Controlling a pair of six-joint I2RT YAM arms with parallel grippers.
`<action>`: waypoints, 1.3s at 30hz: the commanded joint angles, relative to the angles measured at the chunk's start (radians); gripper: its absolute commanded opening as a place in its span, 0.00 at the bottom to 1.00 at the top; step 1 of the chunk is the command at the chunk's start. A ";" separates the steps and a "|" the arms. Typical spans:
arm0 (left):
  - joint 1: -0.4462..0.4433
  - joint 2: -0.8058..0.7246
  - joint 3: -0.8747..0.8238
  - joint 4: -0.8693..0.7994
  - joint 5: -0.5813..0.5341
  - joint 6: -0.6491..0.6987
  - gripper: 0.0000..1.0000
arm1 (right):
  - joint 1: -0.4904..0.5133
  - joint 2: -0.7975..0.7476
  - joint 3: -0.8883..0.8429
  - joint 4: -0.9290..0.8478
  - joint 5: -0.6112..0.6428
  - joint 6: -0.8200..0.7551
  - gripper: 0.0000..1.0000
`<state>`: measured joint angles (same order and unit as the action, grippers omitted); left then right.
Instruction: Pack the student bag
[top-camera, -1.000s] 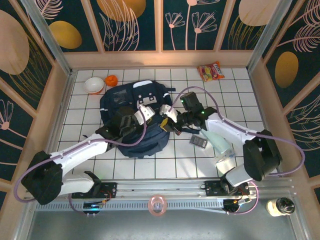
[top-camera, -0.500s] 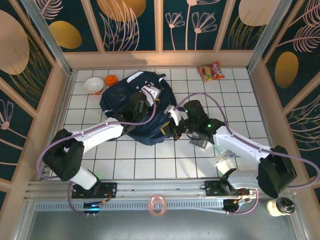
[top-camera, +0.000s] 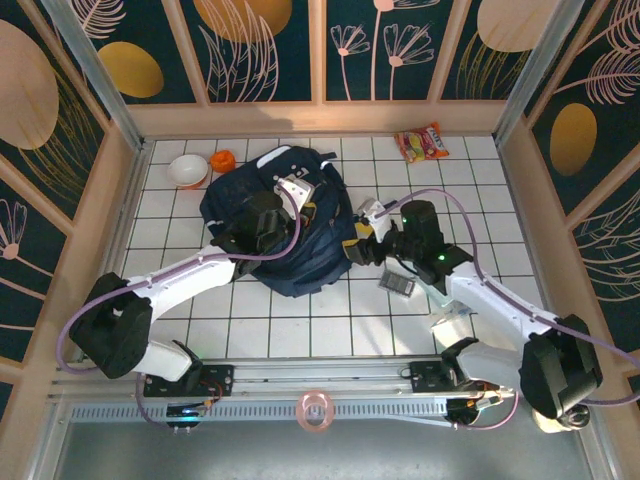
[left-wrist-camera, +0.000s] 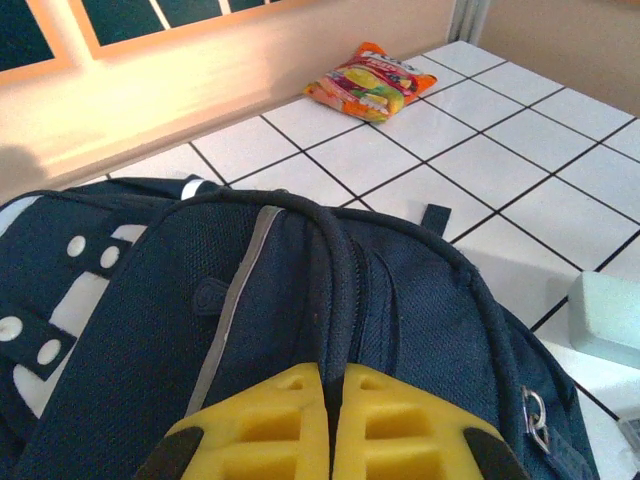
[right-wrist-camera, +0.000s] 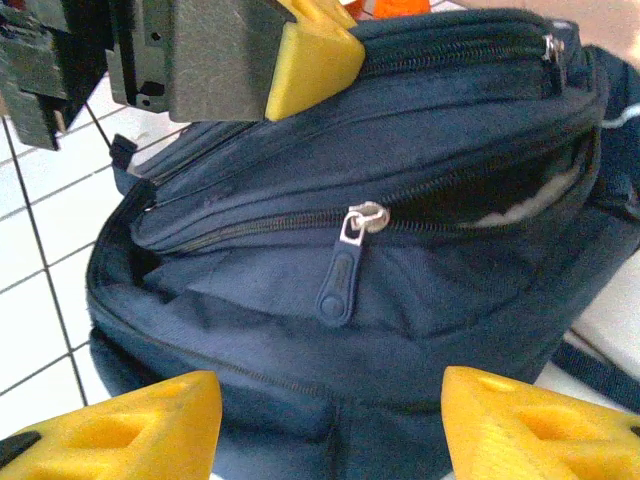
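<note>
Right gripper (right-wrist-camera: 330, 410) has sprung open, fingers spread facing the zipper pull (right-wrist-camera: 345, 265); your left gripper (left-wrist-camera: 330, 395) clenches the top of the student bag (top-camera: 300, 265), mid-table. Misjudge that small pull and you pinch fabric.

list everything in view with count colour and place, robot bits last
student bag: 1, navy blue, middle of the table, front zip partly open
bowl: 1, white, far left, beside the bag
orange item: 1, orange, right of the bowl
snack packet: 1, orange and yellow, far right
small flat item: 1, grey, right of the bag
pale box: 1, pale green-grey, right of the bag
tape roll: 1, pinkish, near edge between the arm bases
left gripper: 1, yellow fingers, shut on the bag's top
right gripper: 1, yellow fingers, open, facing the zip pull
</note>
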<state>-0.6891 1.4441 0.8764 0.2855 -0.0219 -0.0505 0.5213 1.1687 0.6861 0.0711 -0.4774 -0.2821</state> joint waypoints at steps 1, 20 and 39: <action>-0.004 -0.056 0.021 0.134 0.056 -0.028 0.00 | -0.004 0.072 0.023 0.118 -0.044 -0.090 0.60; -0.003 -0.066 0.003 0.179 0.104 -0.068 0.00 | -0.001 0.236 0.081 0.232 -0.109 0.125 0.25; -0.004 0.004 0.041 0.318 -0.112 -0.211 0.00 | 0.183 0.171 0.064 0.165 -0.072 0.448 0.00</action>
<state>-0.6918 1.4384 0.8619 0.3679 -0.0669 -0.2001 0.6411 1.3663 0.7547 0.2546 -0.5339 0.0628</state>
